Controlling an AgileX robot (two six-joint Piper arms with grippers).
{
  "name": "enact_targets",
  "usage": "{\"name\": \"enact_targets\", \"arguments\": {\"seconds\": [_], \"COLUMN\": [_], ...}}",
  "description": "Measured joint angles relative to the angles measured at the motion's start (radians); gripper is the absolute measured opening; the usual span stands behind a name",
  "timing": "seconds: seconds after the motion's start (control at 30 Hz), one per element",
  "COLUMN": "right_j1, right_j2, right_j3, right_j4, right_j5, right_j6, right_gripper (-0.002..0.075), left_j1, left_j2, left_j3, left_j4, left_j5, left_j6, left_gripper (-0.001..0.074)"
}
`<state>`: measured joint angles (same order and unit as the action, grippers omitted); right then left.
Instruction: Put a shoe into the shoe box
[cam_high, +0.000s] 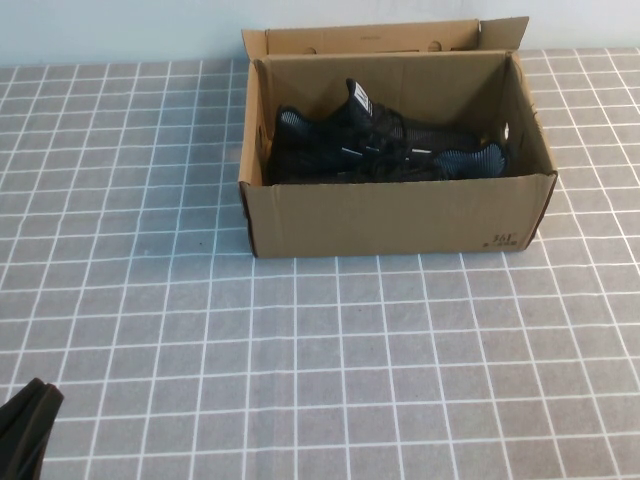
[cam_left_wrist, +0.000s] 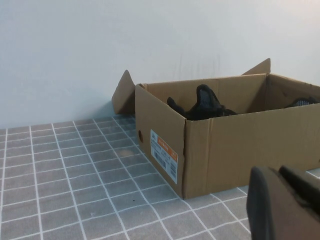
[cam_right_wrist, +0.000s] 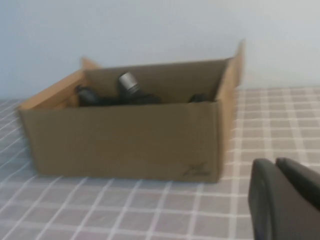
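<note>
The brown cardboard shoe box (cam_high: 400, 215) stands open at the far middle of the table, its lid flap folded back. Black sneakers lie inside it. The shoe (cam_high: 375, 135) with the white tongue label sits in the middle, and a matching sneaker (cam_high: 460, 158) lies beside it. The shoe tops show over the box rim in the left wrist view (cam_left_wrist: 205, 105) and the right wrist view (cam_right_wrist: 127, 90). My left gripper (cam_high: 30, 410) is shut and empty at the near left corner, far from the box (cam_left_wrist: 235, 145). My right gripper (cam_right_wrist: 274, 162) is shut and empty, well above the table, facing the box (cam_right_wrist: 125, 140).
A grey tiled tablecloth (cam_high: 330, 370) covers the table between the grippers and the box. A pale wall (cam_left_wrist: 100, 50) runs right behind the box. The box end has a white label (cam_left_wrist: 164, 155) and a round hole.
</note>
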<state>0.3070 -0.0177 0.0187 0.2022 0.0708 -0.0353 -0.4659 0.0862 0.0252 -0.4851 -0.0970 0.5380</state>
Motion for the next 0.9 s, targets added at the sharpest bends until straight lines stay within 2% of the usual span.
{"name": "enact_targets", "arguments": {"seconds": [0.13, 0.3, 0.53, 0.9], "right_j1": [-0.138, -0.241, -0.257, -0.257], "right_j2": [0.000, 0.000, 0.000, 0.000], "right_j3": [0.007, 0.007, 0.007, 0.007], "right_j4": [-0.002, -0.002, -0.038, -0.045], "right_j5": [-0.021, 0.071, 0.256, 0.274], "right_j6": [-0.001, -0.004, -0.020, -0.023], "right_gripper": [-0.0016, -0.0016, -0.0016, -0.0016], "left_j1": [0.000, 0.000, 0.000, 0.000], "left_j2": [0.000, 0.000, 0.000, 0.000], "left_j3": [0.000, 0.000, 0.000, 0.000], "left_j4": [0.000, 0.000, 0.000, 0.000], "left_j5": [0.000, 0.000, 0.000, 0.000], "left_j6": [0.000, 0.000, -0.002, -0.002], "left_gripper": [-0.0001, -0.0001, -0.0001, -0.0001]}}
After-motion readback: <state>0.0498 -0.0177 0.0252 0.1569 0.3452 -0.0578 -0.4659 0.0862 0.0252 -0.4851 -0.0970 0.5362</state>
